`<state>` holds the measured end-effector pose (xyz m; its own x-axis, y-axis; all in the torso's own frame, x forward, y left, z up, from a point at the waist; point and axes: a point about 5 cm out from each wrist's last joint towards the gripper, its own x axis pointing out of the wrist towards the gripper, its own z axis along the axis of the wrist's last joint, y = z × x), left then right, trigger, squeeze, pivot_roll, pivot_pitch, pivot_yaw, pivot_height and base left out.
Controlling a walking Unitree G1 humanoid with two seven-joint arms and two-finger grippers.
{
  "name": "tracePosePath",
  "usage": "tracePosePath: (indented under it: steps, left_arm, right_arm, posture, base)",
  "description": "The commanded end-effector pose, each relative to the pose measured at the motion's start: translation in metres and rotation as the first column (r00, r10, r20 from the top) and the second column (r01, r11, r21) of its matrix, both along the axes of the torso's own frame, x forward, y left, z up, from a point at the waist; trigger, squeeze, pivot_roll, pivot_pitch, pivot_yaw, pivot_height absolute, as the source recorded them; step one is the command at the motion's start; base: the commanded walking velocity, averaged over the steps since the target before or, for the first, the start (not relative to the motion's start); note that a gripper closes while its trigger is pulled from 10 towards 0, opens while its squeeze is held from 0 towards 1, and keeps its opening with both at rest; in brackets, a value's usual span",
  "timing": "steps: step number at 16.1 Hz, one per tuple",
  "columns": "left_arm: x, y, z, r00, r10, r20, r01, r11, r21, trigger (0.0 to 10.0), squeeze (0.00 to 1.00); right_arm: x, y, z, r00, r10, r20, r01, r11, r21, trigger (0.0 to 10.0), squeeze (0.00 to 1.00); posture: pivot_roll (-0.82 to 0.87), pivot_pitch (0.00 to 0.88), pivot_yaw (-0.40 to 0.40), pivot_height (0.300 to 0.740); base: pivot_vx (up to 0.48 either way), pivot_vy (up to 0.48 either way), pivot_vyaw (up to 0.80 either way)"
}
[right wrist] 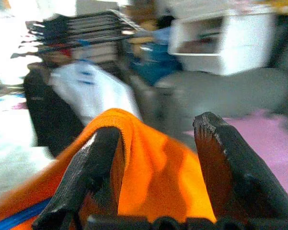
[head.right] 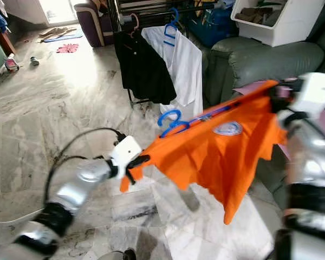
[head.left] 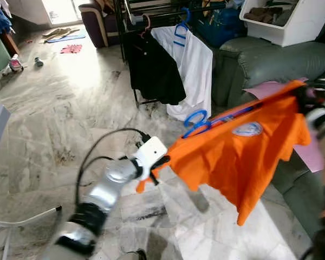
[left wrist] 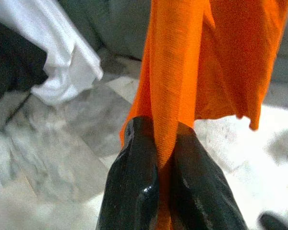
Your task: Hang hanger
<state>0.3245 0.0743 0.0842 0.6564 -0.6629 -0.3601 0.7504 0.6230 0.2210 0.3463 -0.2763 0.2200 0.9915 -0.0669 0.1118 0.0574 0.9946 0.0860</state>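
Orange shirt (head.left: 244, 151) on a blue hanger (head.left: 197, 122) stretches between both arms. Left end effector (left wrist: 164, 163) pinches its sleeve closed. Right end effector (right wrist: 156, 158) holds spread fingers around the other shoulder.

shirt (head.left: 244, 157) on hanger (head.left: 197, 122), stretched left gripper (head.left: 161, 162) to right gripper (head.right: 281, 97) | rack (head.left: 151, 16) with hung garments (head.left: 173, 65) far centre | sofa (head.left: 271, 65) right | bin (head.left: 292, 21) on sofa, far right

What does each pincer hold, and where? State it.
Left pincer pinches the orange shirt at one sleeve end. Right pincer, fingers apart, carries the opposite shoulder.
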Motion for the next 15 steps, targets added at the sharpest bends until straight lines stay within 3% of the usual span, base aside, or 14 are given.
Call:
tracePosePath:
  steps: [1,4,6,8,12,13,15]
  left_arm:
    - [0.007,0.003,0.000,0.996,0.092,-0.015,-0.092,0.996,-0.021,2.9,0.00]
    - [0.013,-0.003,0.004,0.985,0.168,-0.026,-0.170,0.982,-0.086,3.3,0.00]
    - [0.020,-0.003,0.009,0.971,0.233,-0.051,-0.238,0.961,-0.141,3.6,0.00]
    - [0.023,-0.001,0.012,0.965,0.254,-0.055,-0.260,0.952,-0.160,3.7,0.00]
    - [0.029,0.002,0.017,0.953,0.300,-0.052,-0.304,0.932,-0.197,3.5,0.00]
    - [0.030,0.003,0.019,0.951,0.308,-0.041,-0.309,0.928,-0.210,3.4,0.00]
    - [0.032,0.002,0.025,0.953,0.301,0.006,-0.293,0.931,-0.219,3.3,0.00]
  right_arm:
    - [-0.001,0.025,0.001,0.995,0.104,0.011,-0.104,0.995,-0.005,10.0,0.00]
    - [-0.014,0.068,-0.022,0.943,0.327,-0.063,-0.328,0.945,-0.001,10.0,0.00]
    - [-0.032,0.091,-0.044,0.875,0.455,-0.165,-0.466,0.884,-0.033,10.0,0.00]
    - [-0.038,0.096,-0.055,0.846,0.482,-0.226,-0.503,0.863,-0.041,10.0,0.00]
    - [-0.065,0.119,-0.093,0.721,0.578,-0.381,-0.621,0.784,0.013,10.0,0.00]
    - [-0.067,0.121,-0.097,0.717,0.578,-0.391,-0.624,0.781,0.012,10.0,0.00]
    - [-0.069,0.120,-0.107,0.748,0.522,-0.410,-0.587,0.808,-0.042,10.0,0.00]
  posture:
    - [-0.09,0.072,0.042,0.740]
    - [-0.09,0.072,0.042,0.740]
    - [-0.09,0.072,0.042,0.740]
    - [-0.09,0.073,0.043,0.740]
    - [-0.08,0.066,0.040,0.740]
    - [-0.08,0.066,0.040,0.740]
    - [-0.08,0.066,0.038,0.740]
  base:
    - [0.000,0.000,0.00]
    - [0.000,0.000,0.00]
    - [0.000,0.000,0.00]
    - [0.000,0.000,0.00]
    - [0.000,0.000,0.00]
    - [0.000,0.000,0.00]
    - [0.000,0.000,0.00]
